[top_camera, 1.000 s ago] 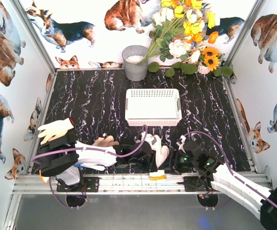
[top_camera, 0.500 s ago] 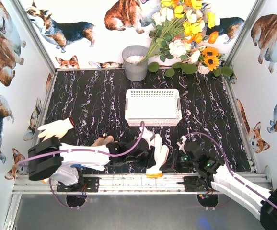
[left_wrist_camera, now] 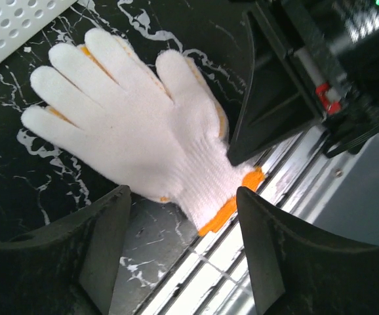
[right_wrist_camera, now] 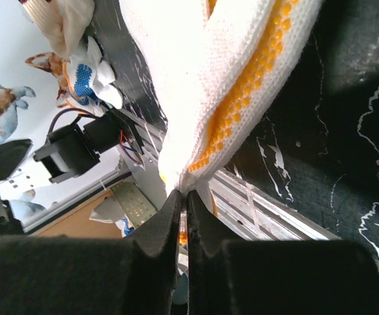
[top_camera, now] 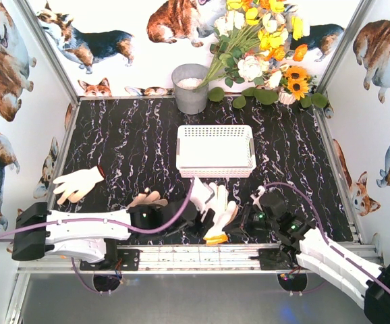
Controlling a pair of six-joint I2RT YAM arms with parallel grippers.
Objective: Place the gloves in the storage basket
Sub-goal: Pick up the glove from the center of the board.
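Top external view shows you the white glove (top_camera: 216, 210) lying flat at the middle of the bench's (top_camera: 127, 142) near edge. Its fingers point toward the storage basket (top_camera: 215, 150), its orange cuff lies at that edge, and it is outside the basket. The right gripper (right_wrist_camera: 181, 197) is clenched on the glove's cuff-side edge, while the left gripper (left_wrist_camera: 183, 197) hangs released over the cuff, jaws spread wide. A second glove (top_camera: 78, 182) lies by the bench's left edge, and a third glove (top_camera: 148, 198) lies partly under the left arm.

Overhead, three gloves (top_camera: 77, 183) (top_camera: 148, 198) (top_camera: 220, 212), one storage basket (top_camera: 215, 171), one grey bucket (top_camera: 190, 91) and two robot arms (top_camera: 80, 229) (top_camera: 330, 260) are visible.
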